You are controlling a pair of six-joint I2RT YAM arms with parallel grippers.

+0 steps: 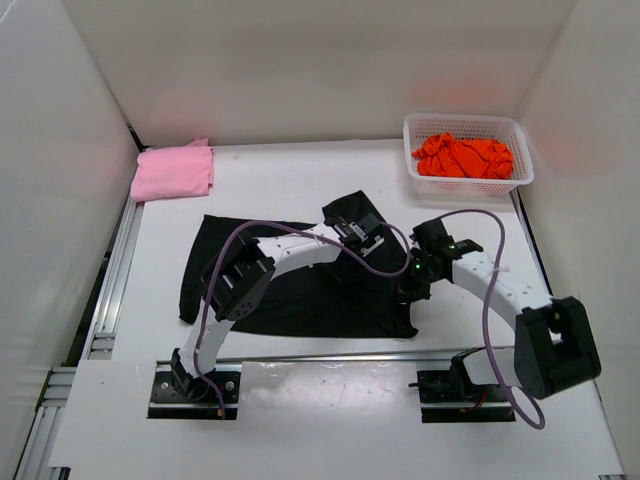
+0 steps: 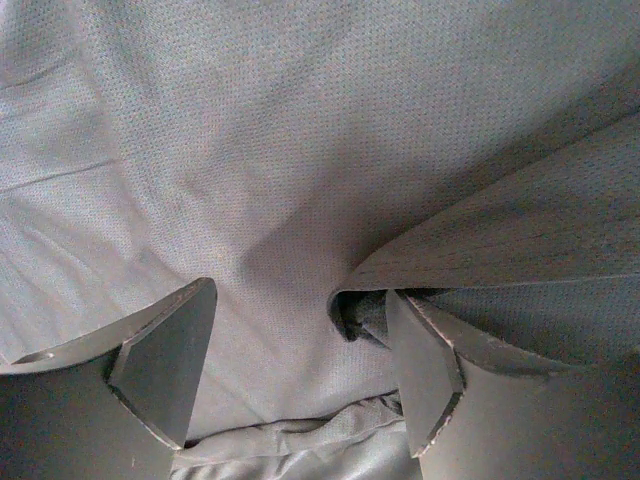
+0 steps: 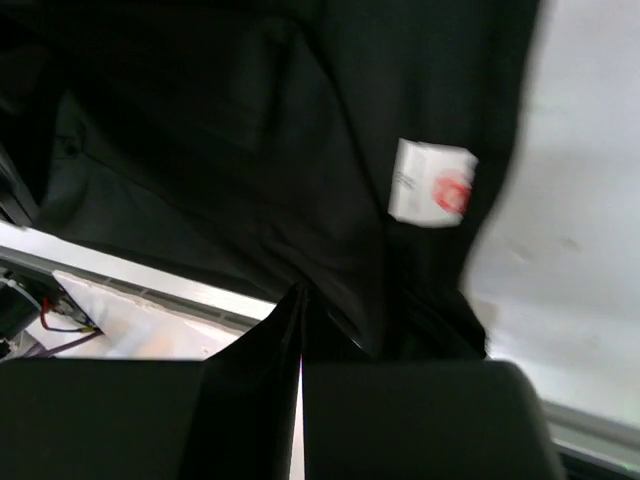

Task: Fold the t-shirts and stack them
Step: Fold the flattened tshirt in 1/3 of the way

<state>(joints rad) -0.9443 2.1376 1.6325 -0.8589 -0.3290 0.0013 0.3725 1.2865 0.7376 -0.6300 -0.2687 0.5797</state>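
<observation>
Lying spread on the bench [image 1: 300,175], the black t-shirt [image 1: 300,300] ran its long axis left to right. The left fingers [image 2: 165,365] stood apart over its far right part, a raised fold touching one of them. The right fingers [image 3: 250,400] were pressed together at its near right corner; whether they pinched cloth could not be told. A white label [image 3: 432,182] bore a red mark, its writing unreadable. The pink t-shirt [image 1: 172,170] lay folded far left, and the orange t-shirt [image 1: 462,155] lay crumpled in the basket [image 1: 420,125].
</observation>
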